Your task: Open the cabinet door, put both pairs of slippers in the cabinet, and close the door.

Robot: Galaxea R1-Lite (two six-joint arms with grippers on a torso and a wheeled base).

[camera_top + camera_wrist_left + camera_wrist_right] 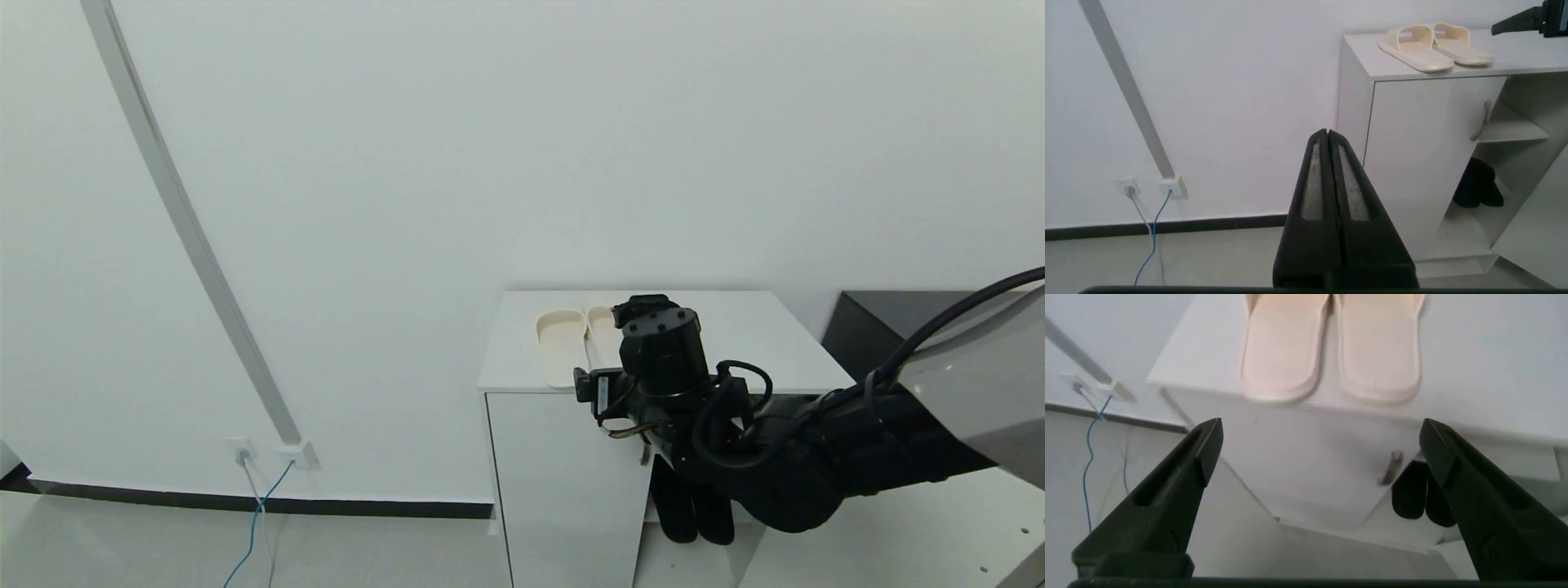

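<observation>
— Where was the second pair?

— The cream slippers point(563, 339) lay side by side on top of the cabinet point(735, 343), towards its left side. Their long axis ran front to back and their near ends reached the front edge. The black slippers point(694, 510) already stood low inside the cabinet, on the side that was open, beside the door point(563, 482).

— Which arm was closer?

— The right one, clearly. The right gripper point(1320, 429) hung over the cabinet's front edge with its fingers spread wide and nothing between them. The cream pair sat just beyond the fingertips, towards the back of the cabinet.

— And the left?

— The left gripper point(1328, 139) had its fingers pressed together, empty, and stood well apart from the cabinet on its left side.

— So what did the next move turn on?

— I'd judge the gap between the right fingers lay across the slippers' length, about as wide as the pair. The gripper needed to go forward and down over those near ends to take them
</observation>
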